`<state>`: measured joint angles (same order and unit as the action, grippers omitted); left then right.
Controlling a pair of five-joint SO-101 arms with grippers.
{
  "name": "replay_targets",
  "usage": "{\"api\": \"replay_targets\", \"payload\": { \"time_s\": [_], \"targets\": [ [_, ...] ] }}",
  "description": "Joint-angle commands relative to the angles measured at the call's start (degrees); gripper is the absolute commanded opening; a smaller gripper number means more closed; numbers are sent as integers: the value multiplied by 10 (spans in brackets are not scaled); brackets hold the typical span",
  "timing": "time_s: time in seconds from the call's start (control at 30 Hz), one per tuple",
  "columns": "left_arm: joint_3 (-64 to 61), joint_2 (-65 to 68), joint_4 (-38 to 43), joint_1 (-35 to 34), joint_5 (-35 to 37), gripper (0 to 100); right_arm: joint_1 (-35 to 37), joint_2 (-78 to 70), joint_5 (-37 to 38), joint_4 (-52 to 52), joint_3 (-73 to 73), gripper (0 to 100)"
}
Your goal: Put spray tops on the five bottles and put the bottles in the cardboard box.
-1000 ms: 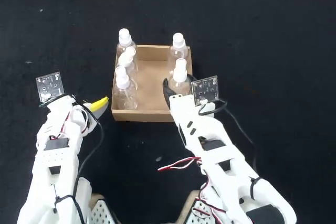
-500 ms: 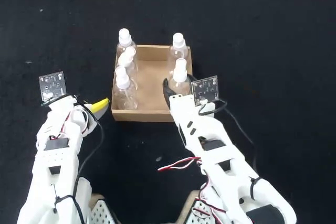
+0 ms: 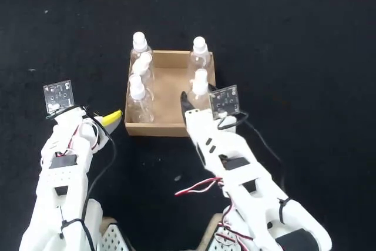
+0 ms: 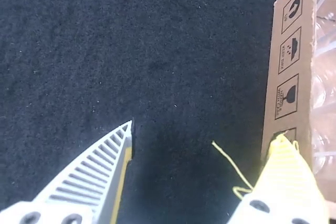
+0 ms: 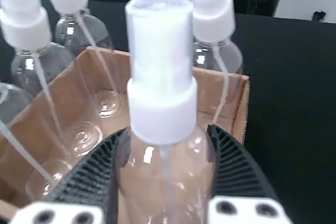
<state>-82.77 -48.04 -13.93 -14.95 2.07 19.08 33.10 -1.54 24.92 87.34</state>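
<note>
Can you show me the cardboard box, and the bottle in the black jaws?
cardboard box (image 3: 170,95): high view, bare floor.
gripped bottle (image 5: 163,169): right wrist view, clear body.

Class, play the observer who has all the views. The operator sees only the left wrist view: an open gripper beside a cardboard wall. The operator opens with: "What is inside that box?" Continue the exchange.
Observer: Four bottles with white spray tops stand in the cardboard box.
Operator: Where is the fifth?
Observer: The fifth bottle, also capped, is in the right gripper, at the box's near right corner.
Operator: Is it set down?
Observer: I cannot tell, because its base is hidden. The fingers press against its sides.
</note>
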Motion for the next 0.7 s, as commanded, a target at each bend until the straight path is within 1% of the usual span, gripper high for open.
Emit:
{"api": "replay_targets", "payload": {
  "time_s": [0.0, 0.27, 0.47, 0.67],
  "targets": [
    [6, -10, 11, 5, -4, 317, 13, 2, 5, -2, -1, 152],
    [6, -10, 11, 4, -4, 317, 11, 2, 5, -2, -1, 160],
    [6, -9, 11, 4, -4, 317, 14, 1, 6, -3, 0, 310],
    [6, -9, 11, 5, -4, 317, 13, 2, 6, -3, 0, 315]
  ]
}}
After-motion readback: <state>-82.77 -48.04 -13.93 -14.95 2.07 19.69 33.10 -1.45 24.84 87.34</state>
